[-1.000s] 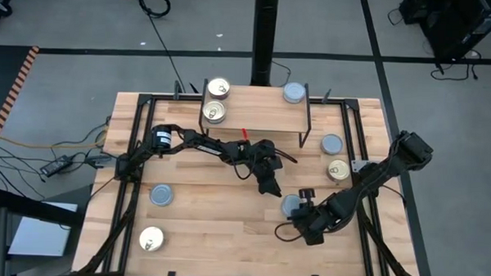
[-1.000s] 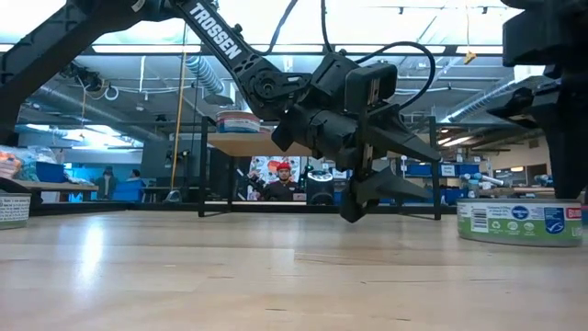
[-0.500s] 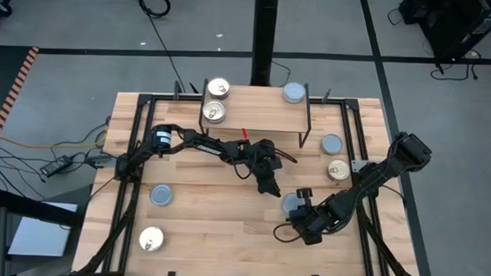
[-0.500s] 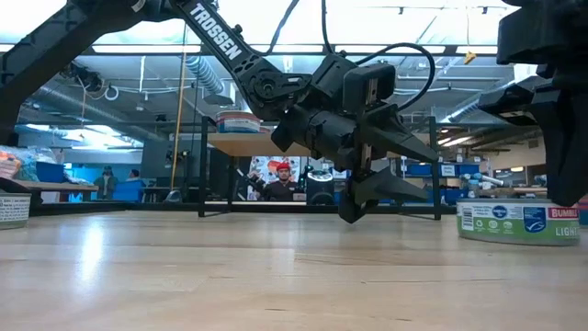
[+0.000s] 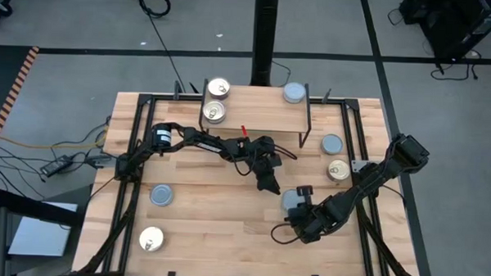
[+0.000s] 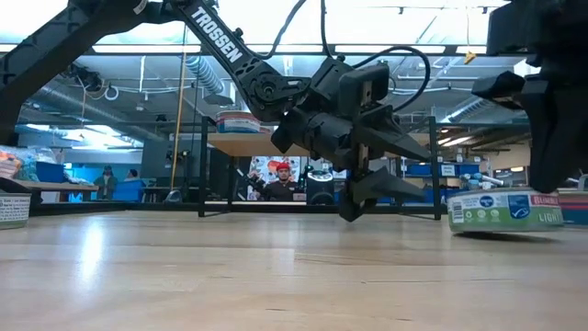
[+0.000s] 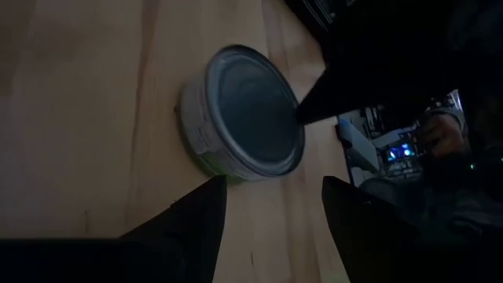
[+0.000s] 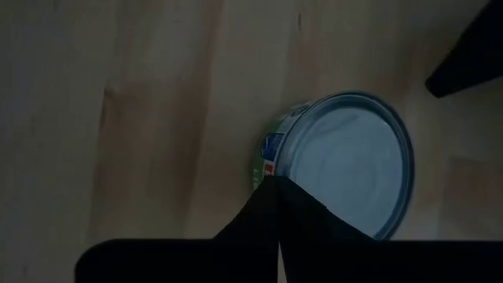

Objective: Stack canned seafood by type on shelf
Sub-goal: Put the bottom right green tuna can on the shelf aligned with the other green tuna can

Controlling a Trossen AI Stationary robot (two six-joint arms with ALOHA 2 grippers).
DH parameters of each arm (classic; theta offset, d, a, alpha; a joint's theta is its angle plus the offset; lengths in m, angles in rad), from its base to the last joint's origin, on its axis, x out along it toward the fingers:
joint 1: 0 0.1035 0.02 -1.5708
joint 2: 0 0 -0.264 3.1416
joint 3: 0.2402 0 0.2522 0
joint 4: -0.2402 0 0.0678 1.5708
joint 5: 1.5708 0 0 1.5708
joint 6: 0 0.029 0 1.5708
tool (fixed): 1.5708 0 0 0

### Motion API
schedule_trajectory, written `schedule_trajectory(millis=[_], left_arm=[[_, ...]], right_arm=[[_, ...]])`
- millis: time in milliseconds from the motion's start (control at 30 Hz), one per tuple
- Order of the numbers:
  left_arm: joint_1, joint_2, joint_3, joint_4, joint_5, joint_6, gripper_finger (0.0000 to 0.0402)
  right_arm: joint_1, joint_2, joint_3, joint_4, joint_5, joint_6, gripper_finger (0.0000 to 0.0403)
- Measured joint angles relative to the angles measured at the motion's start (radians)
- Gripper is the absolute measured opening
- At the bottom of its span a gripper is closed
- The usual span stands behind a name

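A flat round tin point(image 5: 292, 200) with a plain blue-grey lid and green label is tipped up off the table point(image 5: 209, 235) right of centre in the high view. The right gripper point(image 5: 302, 192), fingers pressed together, touches its rim; the left gripper point(image 5: 270, 186), spread, hovers just beside it.

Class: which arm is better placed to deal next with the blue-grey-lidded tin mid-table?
Probably the right. Its hand, fingers shut, is at the flat round blue-grey-lidded tin, which looks tipped up off the wooden tabletop. The left hand is open, apart from the tin.
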Motion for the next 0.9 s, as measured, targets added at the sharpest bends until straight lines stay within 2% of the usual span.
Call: schedule_trajectory(millis=[233, 333, 567, 733, 900], left_arm=[[0.000, 0.000, 0.000, 0.001, 0.029, 0.014, 0.0218], [-0.002, 0.000, 0.000, 0.000, 0.037, 0.076, 0.0218], [-0.058, 0.000, 0.000, -0.021, 0.006, 0.522, 0.0218], [-0.106, 0.000, 0.000, -0.030, -0.088, 0.751, 0.0218], [-0.141, 0.000, 0.000, -0.033, -0.253, 0.898, 0.0218]], right_arm=[[0.000, -0.002, 0.021, -0.041, 0.029, 0.008, 0.0003], [0.000, -0.002, 0.025, -0.044, 0.031, 0.009, 0.0002], [0.000, -0.003, 0.026, -0.044, 0.038, 0.015, 0.0002], [0.000, -0.003, 0.027, -0.044, 0.038, 0.019, 0.0002], [0.000, -0.004, 0.027, -0.044, 0.038, 0.020, 0.0002]])
